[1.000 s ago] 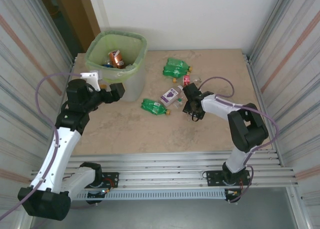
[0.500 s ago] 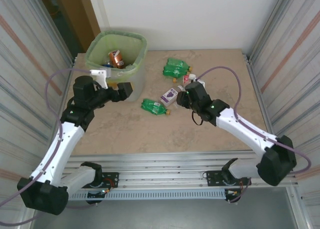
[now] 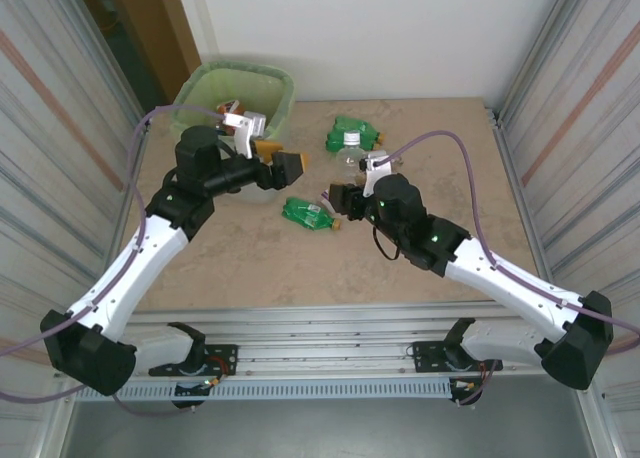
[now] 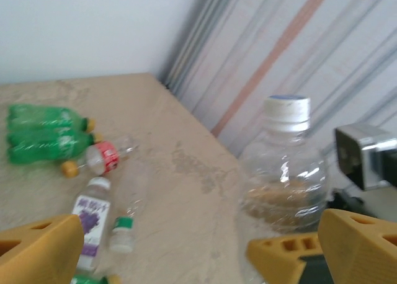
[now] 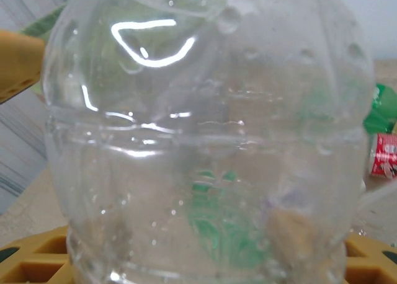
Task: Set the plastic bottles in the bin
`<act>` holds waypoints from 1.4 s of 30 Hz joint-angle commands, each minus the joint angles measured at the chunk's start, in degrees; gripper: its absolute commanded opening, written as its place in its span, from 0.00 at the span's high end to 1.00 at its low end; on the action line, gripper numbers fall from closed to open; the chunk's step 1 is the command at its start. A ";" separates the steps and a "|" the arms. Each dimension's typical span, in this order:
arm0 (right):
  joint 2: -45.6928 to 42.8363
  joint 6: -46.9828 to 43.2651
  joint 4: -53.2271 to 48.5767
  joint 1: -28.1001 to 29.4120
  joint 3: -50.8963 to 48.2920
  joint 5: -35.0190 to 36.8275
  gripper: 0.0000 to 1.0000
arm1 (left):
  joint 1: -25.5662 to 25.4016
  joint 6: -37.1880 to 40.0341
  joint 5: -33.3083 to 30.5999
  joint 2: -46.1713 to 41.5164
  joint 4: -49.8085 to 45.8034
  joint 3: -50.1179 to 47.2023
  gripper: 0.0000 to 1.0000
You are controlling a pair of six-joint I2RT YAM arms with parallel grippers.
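**Bottle raised for handover**

The clear bottle [image 3: 351, 150] now stands upright off the table, pinched at its base by the right gripper [image 3: 338, 198]. The left gripper [image 3: 283, 159], jaws spread wide, has swung away from the bin [image 3: 285, 86] to meet it: likely a handover toward the bin.
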 commanded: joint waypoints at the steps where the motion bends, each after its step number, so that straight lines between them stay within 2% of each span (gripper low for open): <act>1: 0.58 -4.73 4.37 1.14 1.16 -1.08 0.57 | -1.51 -1.07 5.29 1.85 4.49 3.66 0.05; 7: 2.85 -7.24 5.20 1.90 3.64 -2.95 0.57 | -3.64 -2.56 9.79 6.71 6.04 7.56 0.11; 21: 6.04 -8.76 4.45 2.38 6.35 -4.24 0.55 | -4.83 -6.93 12.05 11.84 11.06 9.43 0.40; 36: 7.27 -9.19 3.88 3.08 6.99 -3.93 0.55 | -4.70 -8.11 6.30 12.15 12.24 9.29 0.39; 39: 7.55 -9.21 3.76 3.08 7.08 -4.04 0.55 | -4.63 -7.90 4.92 12.05 11.70 9.33 0.30; 42: 7.95 -9.12 3.61 3.08 7.38 -4.14 0.55 | -4.25 -7.76 4.10 11.99 11.57 9.42 0.30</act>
